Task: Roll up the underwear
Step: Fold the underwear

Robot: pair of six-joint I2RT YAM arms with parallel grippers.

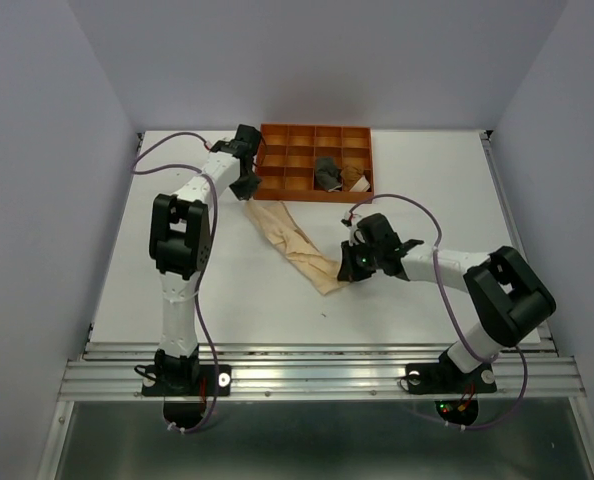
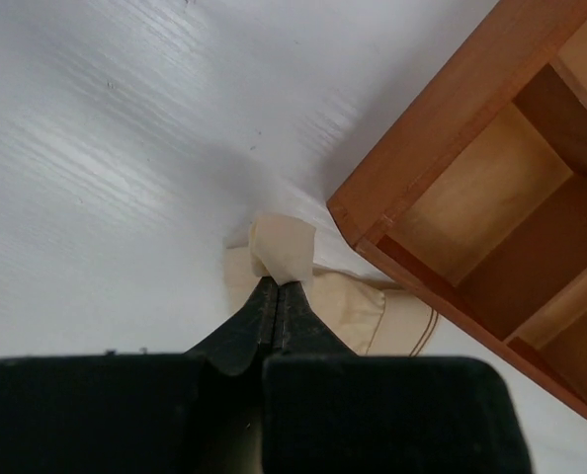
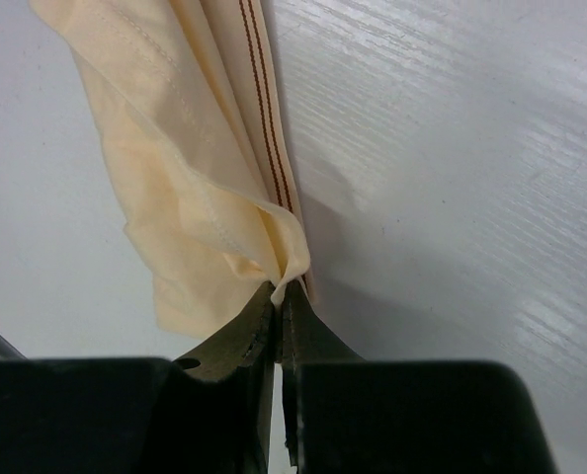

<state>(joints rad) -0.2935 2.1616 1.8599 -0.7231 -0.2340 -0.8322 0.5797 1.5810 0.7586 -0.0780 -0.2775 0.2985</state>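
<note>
Pale peach underwear (image 1: 293,238) lies stretched in a long diagonal band on the white table (image 1: 447,190). It runs from just off the near left corner of the orange-brown tray (image 1: 315,199) down toward the right.

At its upper left end the left gripper (image 2: 274,285) is clenched on a pinch of the fabric. A small tuft of cloth stands up past the fingertips, right beside the tray's corner.

Along the band the cloth is creased and partly folded over itself. The right wrist view shows a double brown stitch line along one edge.

Toward the right side of the tray sits the dark grey-black underwear (image 1: 327,173), with the rust-brown underwear (image 1: 356,179) just right of it. Which compartments they fill is hard to tell from above.

At the band's lower right end the right gripper (image 3: 282,292) is pinched tight on a gathered fold of the peach cloth.
</note>
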